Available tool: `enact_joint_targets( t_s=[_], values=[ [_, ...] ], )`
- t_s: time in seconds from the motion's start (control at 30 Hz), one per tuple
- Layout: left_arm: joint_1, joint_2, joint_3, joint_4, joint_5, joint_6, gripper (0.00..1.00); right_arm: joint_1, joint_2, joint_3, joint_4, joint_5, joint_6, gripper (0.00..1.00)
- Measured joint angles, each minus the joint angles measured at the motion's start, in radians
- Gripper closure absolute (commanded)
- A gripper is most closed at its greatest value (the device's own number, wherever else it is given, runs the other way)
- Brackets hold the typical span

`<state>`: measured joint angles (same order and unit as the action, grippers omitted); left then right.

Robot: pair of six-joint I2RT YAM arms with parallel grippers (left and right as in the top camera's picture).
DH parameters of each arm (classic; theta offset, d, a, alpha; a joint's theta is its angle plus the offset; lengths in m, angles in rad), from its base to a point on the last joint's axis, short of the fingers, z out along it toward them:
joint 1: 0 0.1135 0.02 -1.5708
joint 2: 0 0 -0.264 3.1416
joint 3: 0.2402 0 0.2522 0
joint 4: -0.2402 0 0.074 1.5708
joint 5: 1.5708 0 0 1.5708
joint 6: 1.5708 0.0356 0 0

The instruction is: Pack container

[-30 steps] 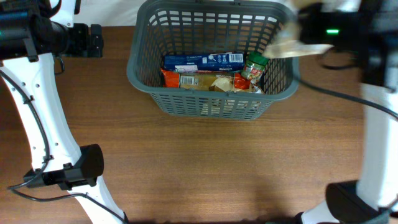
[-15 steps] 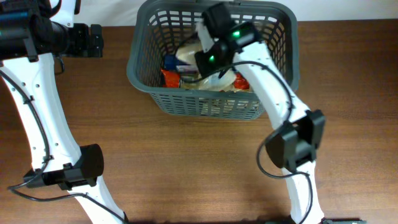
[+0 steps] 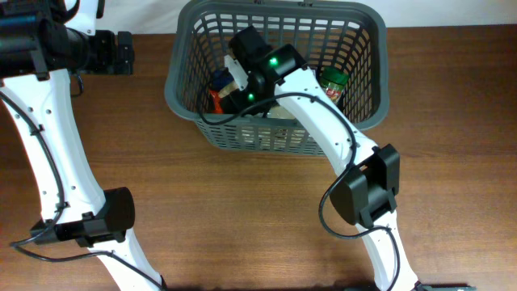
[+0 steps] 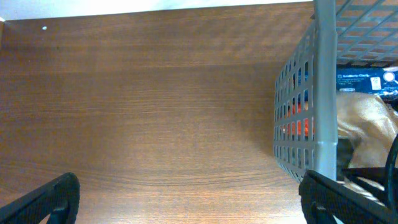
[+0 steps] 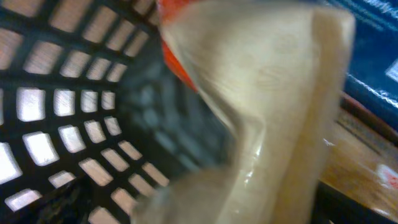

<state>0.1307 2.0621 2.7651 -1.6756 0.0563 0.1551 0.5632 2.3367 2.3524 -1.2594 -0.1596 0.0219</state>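
Overhead view: wooden table (image 3: 258,210); the only load on it is at the far edge.
Container: dark grey slotted basket (image 3: 275,139), upright at the middle of the far edge, already part filled.
Right arm: my right arm (image 3: 323,129) reaches from the near right over the front rim, with the wrist down inside the basket's left half.
Left arm: my left arm (image 3: 48,162) is parked towards the far left corner, outside the basket.
Left gripper: my left gripper (image 4: 188,179) has its fingers spread wide and holds nothing; it is aimed along the bare wood, with the basket's left wall near.
Right gripper: my right gripper (image 3: 236,85) is low inside the basket. The wrist view is blurred, but the fingers are wide open.
Bag: a pale tan bag (image 5: 267,112) fills the right wrist view at close range. I am not gripping it.
Contents: blue box (image 5: 367,56), orange packet (image 5: 177,56), and a green-lidded jar (image 3: 333,79) at the right side.
Step (judgement): placing the bag on the left of the pile.
Method: close the open fingers on the resting bag to adjust it. Release only once it is supported, then lift straight up.
Risk: the bag may snag on the lattice wall or cling to a finger when I withdraw.
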Motion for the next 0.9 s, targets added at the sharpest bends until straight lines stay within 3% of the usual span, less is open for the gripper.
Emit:
enact_joint_targets(
  t_s=[0.23,0.47,0.9],
  values=[
    [0.0,0.0,0.0,0.0,0.0,0.0,0.01,-0.2,-0.051,0.186,-0.13,0.015,0.01,0.14],
    [0.0,0.0,0.0,0.0,0.0,0.0,0.01,-0.47,-0.288,0.505,-0.219,0.04,0.031,0.13],
    [0.0,0.0,0.0,0.0,0.0,0.0,0.01,-0.511,-0.649,0.511,-0.323,0.227,0.031,0.14]
  ],
)
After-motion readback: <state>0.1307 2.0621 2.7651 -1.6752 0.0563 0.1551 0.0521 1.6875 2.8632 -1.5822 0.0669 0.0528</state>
